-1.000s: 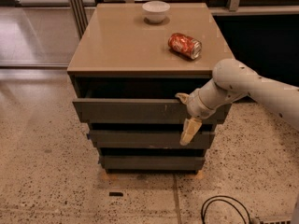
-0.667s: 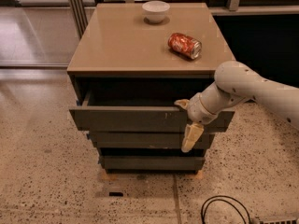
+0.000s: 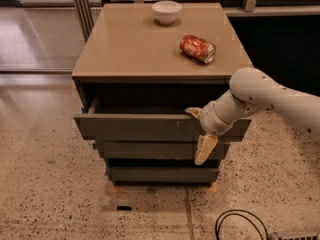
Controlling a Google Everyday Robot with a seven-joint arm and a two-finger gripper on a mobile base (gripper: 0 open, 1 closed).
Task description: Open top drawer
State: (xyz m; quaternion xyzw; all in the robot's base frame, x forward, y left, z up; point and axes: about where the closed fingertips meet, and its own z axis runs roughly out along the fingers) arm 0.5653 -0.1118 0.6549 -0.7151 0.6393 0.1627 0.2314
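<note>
The top drawer [image 3: 140,127] is the widest dark grey front of the tan-topped cabinet [image 3: 135,49]. It stands pulled out partway, and a dark gap shows behind its upper edge. My gripper [image 3: 199,131] is at the drawer front's right part. One pale finger [image 3: 193,112] hooks over the front's top edge. The other pale finger [image 3: 204,149] hangs down in front of the panel. The jaws straddle the drawer front. My white arm [image 3: 270,96] comes in from the right.
A white bowl [image 3: 166,11] and a red soda can [image 3: 198,48] on its side lie on the cabinet top. Two narrower drawer fronts [image 3: 150,150] sit below. A black cable [image 3: 240,226] lies on the speckled floor at the lower right.
The top drawer has slid out toward the camera, from partly open to a little farther open. My gripper moved with it, still hooked on its front.
</note>
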